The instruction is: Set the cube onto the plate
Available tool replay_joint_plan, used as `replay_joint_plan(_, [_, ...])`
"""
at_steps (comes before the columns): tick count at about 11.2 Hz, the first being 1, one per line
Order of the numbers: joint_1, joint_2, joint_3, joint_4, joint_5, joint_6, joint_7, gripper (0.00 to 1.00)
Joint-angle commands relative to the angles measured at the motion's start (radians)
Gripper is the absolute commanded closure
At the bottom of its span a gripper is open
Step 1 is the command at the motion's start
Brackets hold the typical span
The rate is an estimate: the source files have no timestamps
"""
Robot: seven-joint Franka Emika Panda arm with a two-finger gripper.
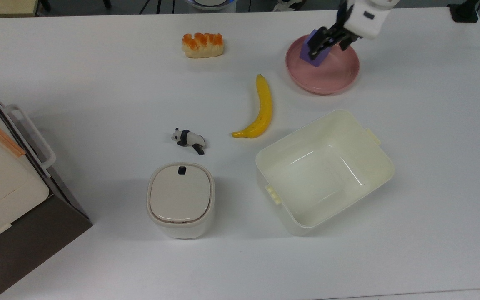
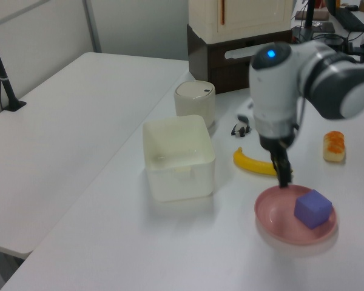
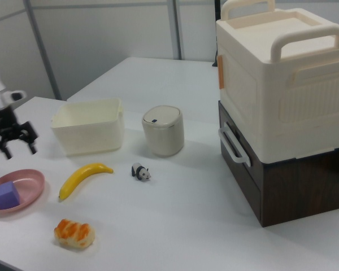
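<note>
1 cube (image 2: 313,208) sits on the plate (image 2: 279,225) near a table (image 1: 98,83) corner, while the gripper (image 3: 13,144) hangs above it, spread wide, gripping nothing.

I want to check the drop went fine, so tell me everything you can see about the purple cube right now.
The cube is a small solid block, blue-purple, matte, with plain faces. It sits inside the pink plate, toward the left view's right side, turned a little askew. Nothing grips it: the claw hangs open above the plate, apart from the cube. In the top view the claw partly covers it. The plate is all that touches it.
</note>
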Motion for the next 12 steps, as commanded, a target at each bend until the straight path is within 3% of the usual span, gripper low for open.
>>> replay_joint_plan(1, [-0.048, -0.025, -0.141, 0.076, -0.012, -0.040, 0.004, 0.00])
replay_joint_plan(3, [-0.049, -0.077, -0.276, 0.093, 0.005, -0.042, -0.085, 0.00])
replay_joint_plan(5, [-0.080, -0.142, -0.372, 0.096, 0.095, -0.042, -0.142, 0.00])
replay_joint_plan(7, [-0.181, -0.193, -0.375, 0.096, 0.196, -0.083, -0.275, 0.00])
replay_joint_plan(10, [-0.265, -0.249, -0.366, 0.096, 0.206, -0.122, -0.288, 0.00])
replay_joint_plan(12, [-0.278, -0.272, -0.364, 0.096, 0.197, -0.160, -0.282, 0.00])
